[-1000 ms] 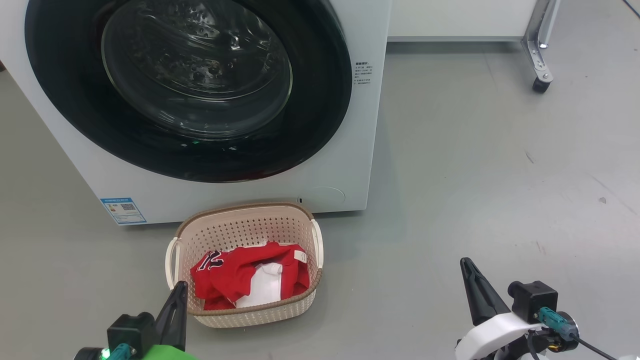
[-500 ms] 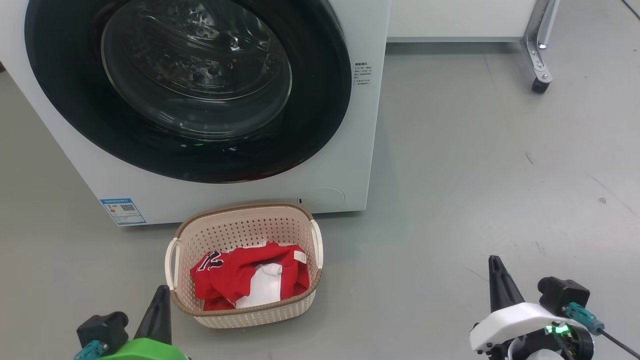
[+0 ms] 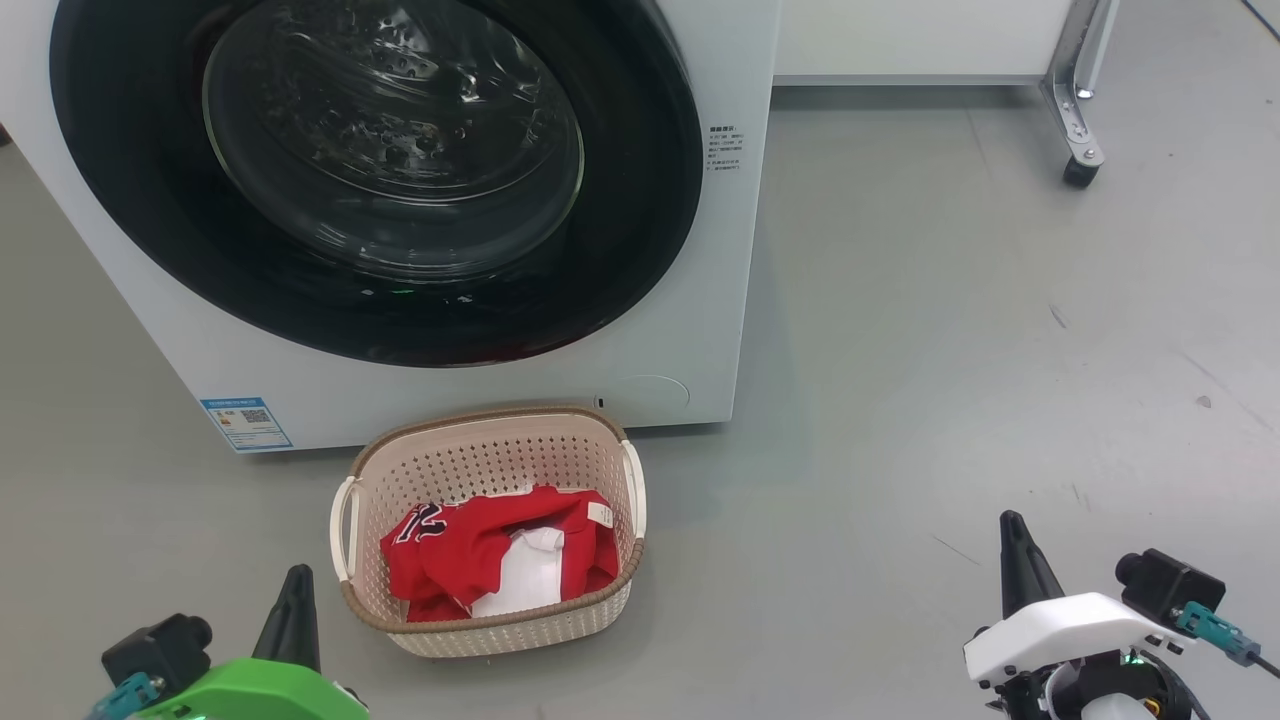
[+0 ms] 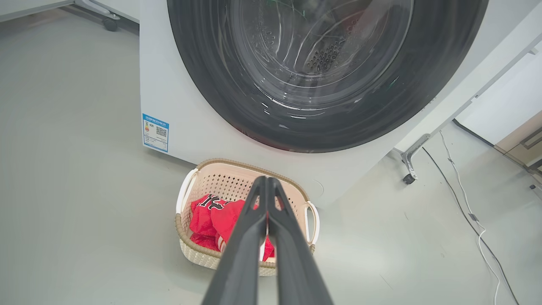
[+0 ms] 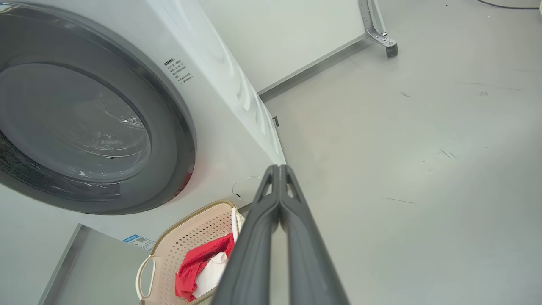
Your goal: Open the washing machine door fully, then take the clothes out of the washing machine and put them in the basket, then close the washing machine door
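The grey floor (image 3: 950,300) around the washing machine (image 3: 715,330) is bare apart from a few scuffs, and a wheeled metal leg (image 3: 1080,140) stands well off behind the machine's right corner.

The washing machine door (image 3: 630,240) looks to lie flat against the machine's front. Its black rim shows no gap in the head view or in either wrist view. Through the glass you can see steel drum, and I can make out no red cloth in there.

The basket (image 3: 490,418) sits on the floor just in front of the machine, under the lower edge of the door. The clothes (image 3: 460,555) are bunched inside the basket, below its rim, with the numerals and the white tag showing.

Your left gripper (image 3: 296,590) hangs in front of the machine on the side of the blue sticker (image 3: 245,422), near the basket but not touching it. Its fingers are pressed together on nothing. Your right gripper (image 3: 1012,540) is out past the machine's right corner, well apart from everything. It too is pinched together and empty.

My reading is that all three steps look done and you are at the very end. If anything is left, it is checking the latch. That would call for a gentle, flat push on the black rim, and I cannot tell from here whether it has caught. Otherwise, keep both arms clear of the basket.
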{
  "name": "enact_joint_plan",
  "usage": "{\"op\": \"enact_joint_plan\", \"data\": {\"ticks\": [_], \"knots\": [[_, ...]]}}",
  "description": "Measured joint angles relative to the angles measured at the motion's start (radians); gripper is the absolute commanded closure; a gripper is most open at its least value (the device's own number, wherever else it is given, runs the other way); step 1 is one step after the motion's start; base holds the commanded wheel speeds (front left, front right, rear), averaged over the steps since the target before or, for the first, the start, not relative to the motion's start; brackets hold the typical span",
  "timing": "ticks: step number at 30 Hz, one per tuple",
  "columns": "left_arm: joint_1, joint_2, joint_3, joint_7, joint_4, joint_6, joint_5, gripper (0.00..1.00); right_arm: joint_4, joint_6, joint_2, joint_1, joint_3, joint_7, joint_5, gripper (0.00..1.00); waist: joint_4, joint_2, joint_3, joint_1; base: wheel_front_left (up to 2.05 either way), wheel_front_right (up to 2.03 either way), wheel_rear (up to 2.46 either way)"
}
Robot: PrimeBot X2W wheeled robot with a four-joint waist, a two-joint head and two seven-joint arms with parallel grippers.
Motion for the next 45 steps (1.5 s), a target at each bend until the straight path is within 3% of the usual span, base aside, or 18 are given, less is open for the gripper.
{"op": "enact_joint_plan", "data": {"ticks": [45], "knots": [[-0.053, -0.008, 0.117, 0.131, 0.001, -0.052, -0.59, 1.0, -0.03, 0.033, -0.015, -0.032, -0.142, 0.158, 0.609, 1.0, -0.002, 0.0, -0.004, 0.0, 0.0, 0.0, 0.0]]}}
